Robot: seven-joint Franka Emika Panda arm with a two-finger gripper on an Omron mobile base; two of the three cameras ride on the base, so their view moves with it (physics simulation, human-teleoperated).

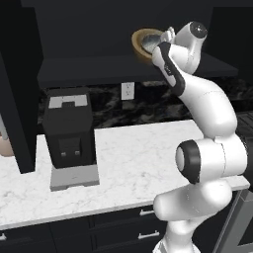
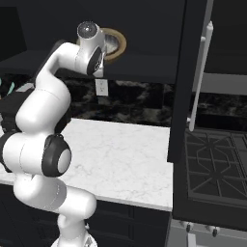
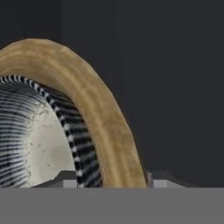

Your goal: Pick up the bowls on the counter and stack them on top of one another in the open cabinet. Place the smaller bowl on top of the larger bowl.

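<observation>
Step in hand: judged from the tilt, the bowls are being set into the cabinet (image 1: 123,69) as a nested pair.
End effector (image 3: 105,177): its fingertips straddle the wooden bowl's (image 3: 94,109) rim, so it appears clenched on that rim.
Grey bowl (image 3: 30,135): just beside the end effector, nested inside the wooden one, striped rim touching the wood's inner wall.
Pose: both bowls stand nearly on edge, raised over the shelf (image 2: 144,72).
Doing it well: roll the wrist level first, then lower until the base sits flat; let go only then, or the grey bowl may slide out.
Edges: shelf lip lies below the end effector; cabinet door (image 2: 185,82) stands well off to one side.
Open room: dark recess ahead looks free; counter (image 1: 138,158) far below.
</observation>
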